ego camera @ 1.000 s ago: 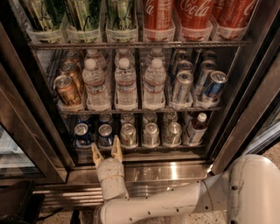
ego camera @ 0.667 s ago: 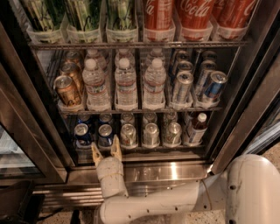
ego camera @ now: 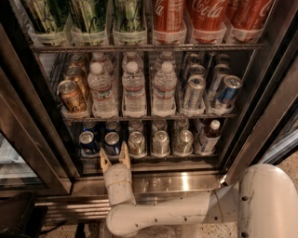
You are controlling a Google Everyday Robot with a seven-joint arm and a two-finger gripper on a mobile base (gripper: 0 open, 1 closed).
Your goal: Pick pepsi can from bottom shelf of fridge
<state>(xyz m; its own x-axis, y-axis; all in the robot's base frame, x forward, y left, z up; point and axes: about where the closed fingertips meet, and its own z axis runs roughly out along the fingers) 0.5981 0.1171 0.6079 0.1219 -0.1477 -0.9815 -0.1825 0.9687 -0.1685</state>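
The fridge (ego camera: 260,107) stands open before me with a dark interior and wire racks. On the bottom shelf (ego camera: 153,158), two lanes of dark-blue pepsi cans sit at the left; the front ones are at the far left (ego camera: 87,141) and just right of it (ego camera: 112,142). Pale silver cans (ego camera: 160,142) fill the lanes to the right. My gripper (ego camera: 114,160) is open, its two tan fingers pointing up just below and in front of the second pepsi can, at the shelf's front edge. It holds nothing.
The middle rack holds gold cans (ego camera: 71,95), water bottles (ego camera: 133,88) and tall slim blue-and-silver cans (ego camera: 226,93). The top rack holds green cans and Coca-Cola cans (ego camera: 205,14). A dark bottle with a white cap (ego camera: 208,135) stands at the bottom right. A steel sill (ego camera: 177,181) runs below.
The gripper has edged slightly forward toward the bottom shelf's front pepsi cans; nothing else has moved.
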